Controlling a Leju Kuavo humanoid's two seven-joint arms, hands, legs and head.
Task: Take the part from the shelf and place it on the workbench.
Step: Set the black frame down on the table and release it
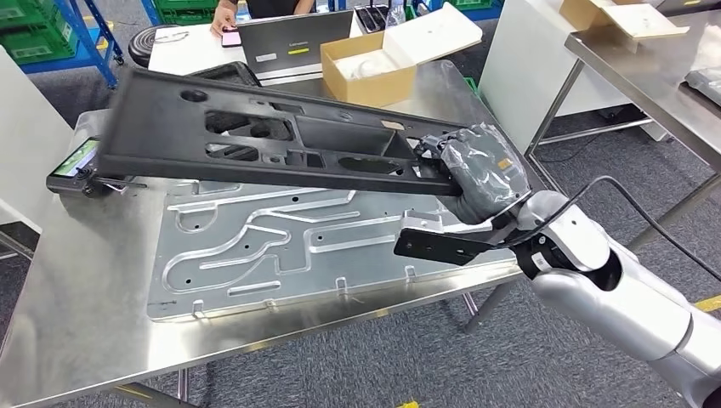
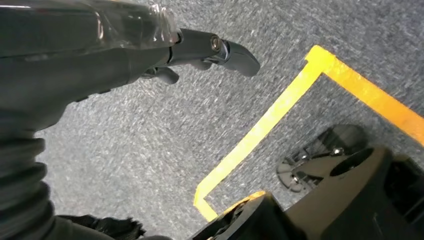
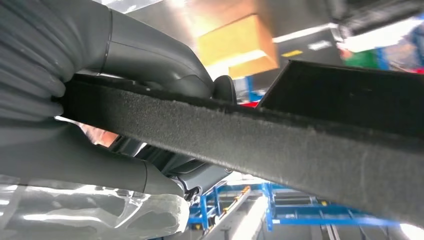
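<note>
Holding the long black panel [image 1: 281, 140] by one end in my right hand [image 1: 478, 170], tilted above the steel workbench [image 1: 85, 289], I should lower it level; my left hand [image 2: 200, 50] hangs empty, fingers loose.

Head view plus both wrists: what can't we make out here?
- Head view: right hand grips the black part; its fingers lie over the part.
- Head view: part covers the far side of the metal plate; whether its far end touches the workbench is unclear.
- Left wrist view: left hand, fingers partly hidden.
</note>
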